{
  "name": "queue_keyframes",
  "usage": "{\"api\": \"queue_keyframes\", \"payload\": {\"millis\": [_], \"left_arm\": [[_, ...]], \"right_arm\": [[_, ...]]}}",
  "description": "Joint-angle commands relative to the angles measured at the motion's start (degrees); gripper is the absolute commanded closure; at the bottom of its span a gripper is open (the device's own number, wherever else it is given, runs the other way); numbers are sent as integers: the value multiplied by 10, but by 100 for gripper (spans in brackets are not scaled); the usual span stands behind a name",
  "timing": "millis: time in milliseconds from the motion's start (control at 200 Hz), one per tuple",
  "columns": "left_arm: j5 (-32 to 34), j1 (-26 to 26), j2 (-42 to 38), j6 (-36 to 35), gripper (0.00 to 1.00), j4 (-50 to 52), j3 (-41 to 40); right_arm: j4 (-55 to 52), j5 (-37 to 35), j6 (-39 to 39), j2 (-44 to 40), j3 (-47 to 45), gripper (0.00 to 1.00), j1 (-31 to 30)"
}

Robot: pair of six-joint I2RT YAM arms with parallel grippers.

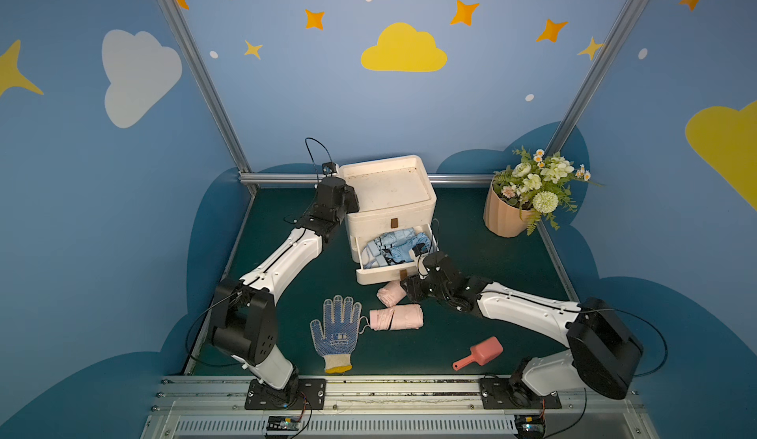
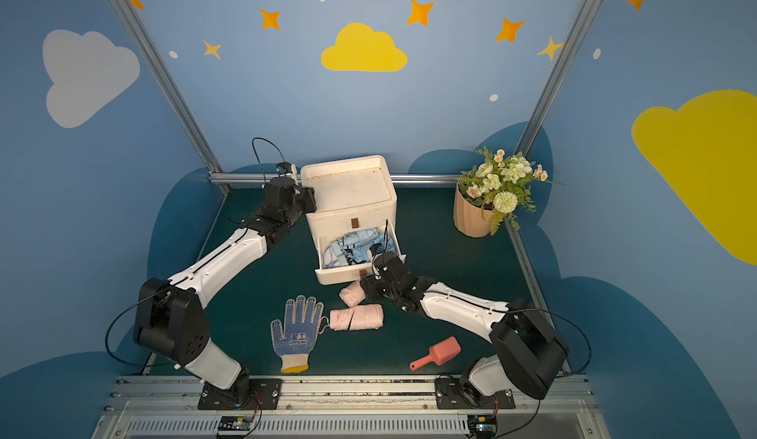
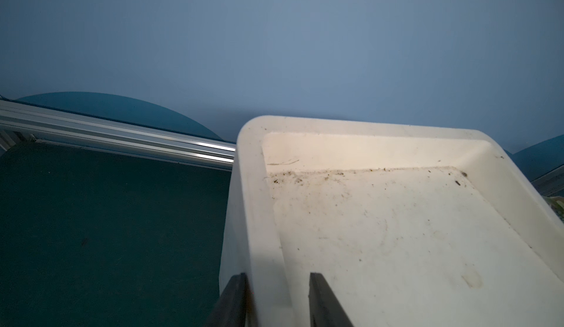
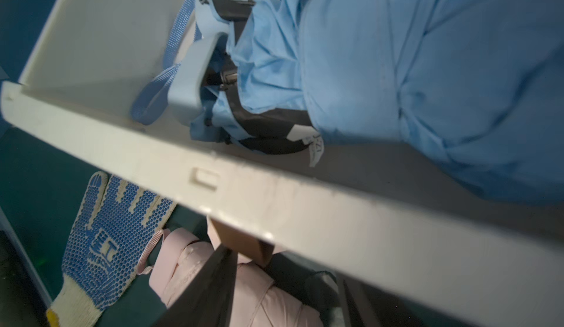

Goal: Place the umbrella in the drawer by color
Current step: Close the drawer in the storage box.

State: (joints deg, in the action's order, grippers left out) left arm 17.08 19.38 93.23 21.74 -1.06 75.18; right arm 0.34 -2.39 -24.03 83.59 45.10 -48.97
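While a crumpled blue umbrella (image 1: 395,244) fills the smooth white plastic drawer (image 1: 381,275), the right gripper (image 4: 283,267) is at the drawer's brown pull tab, above a soft, rolled pink umbrella (image 1: 389,293); the left gripper (image 3: 277,276) straddles the rounded rim of the chest (image 3: 366,125), though I cannot tell whether it is clamping.

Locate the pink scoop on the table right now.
In both top views the pink scoop lies on the green mat, at the robot's right front, between the front pink umbrella and the right arm's base, touching neither.

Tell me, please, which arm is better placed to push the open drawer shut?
Right: the right tool sits at the brown pull tab on the white plastic drawer; the left tool straddles the rim of the white cabinet.
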Motion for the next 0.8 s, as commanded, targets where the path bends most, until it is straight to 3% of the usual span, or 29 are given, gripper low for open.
{"api": "queue_keyframes", "payload": {"millis": [0, 185, 456, 796], "left_arm": [[-19, 10, 15, -31, 73, -11, 0], [7, 34, 5, -33, 79, -13, -21], [-13, 55, -14, -4, 85, -7, -45], [-28, 66, -17, 7, 86, 11, -51]], "right_arm": [[57, -18, -3, 18, 25, 45, -3], [106, -48, 2, 14, 35, 46, -6], [182, -143, 9, 17, 32, 46, -9], [266, -211, 54, 36, 34, 46, -7]]}}
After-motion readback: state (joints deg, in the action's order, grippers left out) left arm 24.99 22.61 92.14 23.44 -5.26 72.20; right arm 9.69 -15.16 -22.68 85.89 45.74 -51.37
